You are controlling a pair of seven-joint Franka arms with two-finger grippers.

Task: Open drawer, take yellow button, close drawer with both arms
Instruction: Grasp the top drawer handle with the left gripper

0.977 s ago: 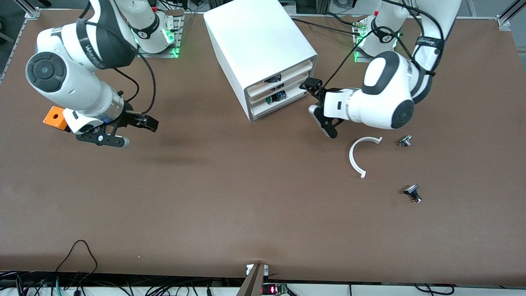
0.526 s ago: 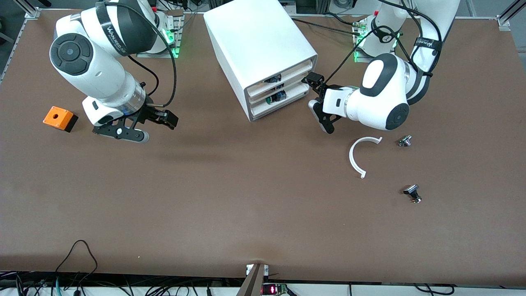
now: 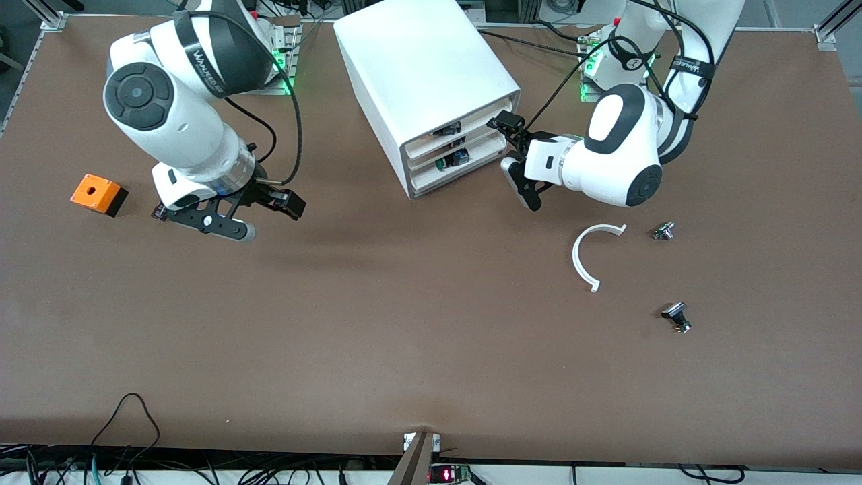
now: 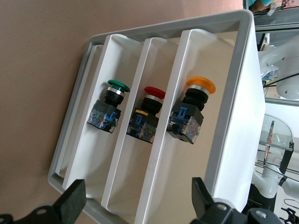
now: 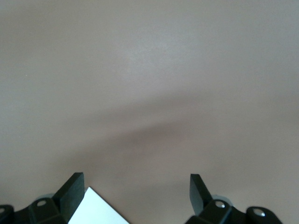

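Note:
The white cabinet [image 3: 417, 60] stands at the table's middle near the robots' bases. Its uppermost drawer [image 3: 471, 120] sits pushed in within the grey frame. In the left wrist view that drawer [image 4: 180, 100] holds the button [image 4: 195, 103], which has an orange cap, a black body and a blue bit. My left gripper [image 3: 513, 180] is open and empty in front of the cabinet, apart from it. The drawer fronts show between its open fingertips in its own view [image 4: 138, 193]. My right gripper [image 3: 209, 225] is open and empty over bare table, between the orange box and the cabinet, as its own view [image 5: 135, 184] shows.
The two lower drawers hold a red-capped button [image 4: 148, 112] and a green-capped one [image 4: 111, 105]. An orange box with a hole [image 3: 99, 194] lies toward the right arm's end. A white curved piece [image 3: 578, 259] and two small metal parts [image 3: 663, 230] [image 3: 675, 316] lie toward the left arm's end.
My right arm has swung away from over the orange box toward the cabinet. My left gripper has moved closer to the cabinet's front. The drawers have not moved.

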